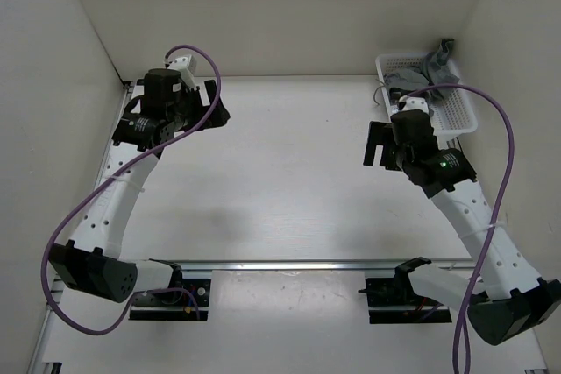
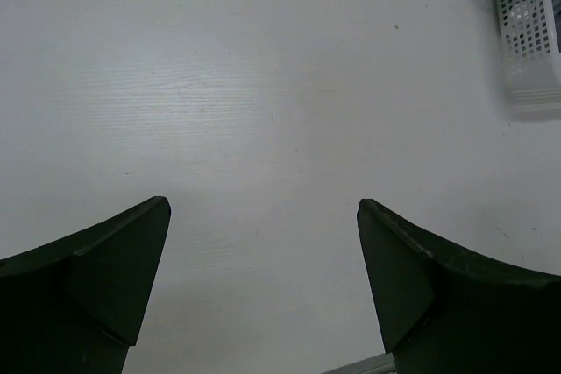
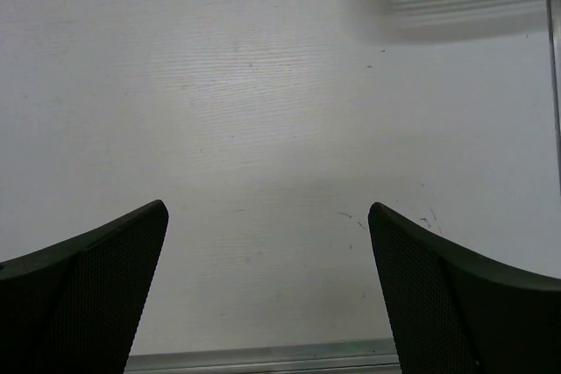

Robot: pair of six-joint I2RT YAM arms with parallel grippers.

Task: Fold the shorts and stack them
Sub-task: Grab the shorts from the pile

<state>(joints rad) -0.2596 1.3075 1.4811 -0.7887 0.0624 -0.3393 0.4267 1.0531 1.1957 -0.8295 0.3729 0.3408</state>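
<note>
The grey shorts (image 1: 412, 82) lie bunched up in the white mesh basket (image 1: 456, 111) at the back right corner, with part of the fabric rising over its far rim. My right gripper (image 1: 375, 144) hangs open just left of the basket, above the bare table, and holds nothing. My left gripper (image 1: 216, 104) is open at the back left, far from the shorts. In the left wrist view the left gripper (image 2: 263, 208) has its jaws wide apart over white table, with the basket (image 2: 529, 32) at the top right. The right gripper (image 3: 267, 209) shows the same wide gap.
White walls (image 1: 53, 59) close in the table on the left, back and right. A metal rail (image 1: 298, 264) runs across the near edge between the arm bases. A purple cable (image 1: 504, 155) loops off each arm.
</note>
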